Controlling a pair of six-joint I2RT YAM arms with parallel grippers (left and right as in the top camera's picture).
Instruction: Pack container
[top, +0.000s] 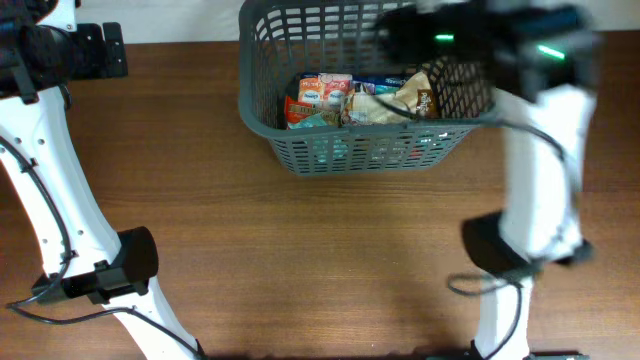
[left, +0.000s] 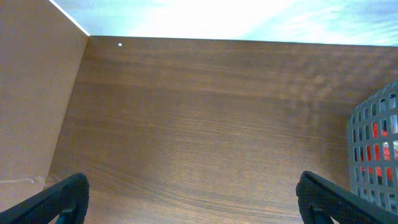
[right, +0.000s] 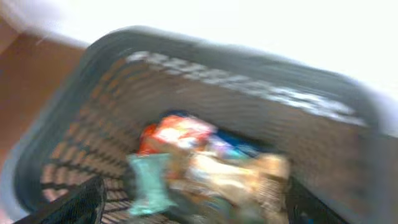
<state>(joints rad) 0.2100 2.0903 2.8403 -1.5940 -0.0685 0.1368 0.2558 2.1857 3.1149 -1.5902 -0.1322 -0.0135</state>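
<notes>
No brand or wording can be read anywhere: the print on the packets is too small in the overhead view and smeared in the right wrist view.

The basket (top: 340, 152) sits at the upper centre of the overhead frame on the brown desk (top: 300, 250), its far rim cut off by the top edge. Inside it lie an orange-and-white packet (top: 322, 92) with small pale patches of print and a teal packet (top: 318, 120) just below it. To their right are a cream packet (top: 385, 105) and a sliver of a blue packet (top: 378, 82) behind it. The right arm (top: 545, 150) is blurred and covers the basket's upper right corner, so its fingers cannot be picked out from above. Two green lights (top: 445, 40) glow on it.

In the right wrist view everything is blurred. The right fingers (right: 78, 202) show only as dark tips in the two lower corners of the frame. They are spread wide with nothing gripped, above the inside of the basket and the packets.

In the left wrist view the left fingers (left: 65, 196) are cut off by the bottom edge, one tip in each lower corner. They too are wide apart with nothing gripped, over the desk. A corner of the basket pokes in at the right edge, with red showing through its slots. What the red belongs to cannot be told.
</notes>
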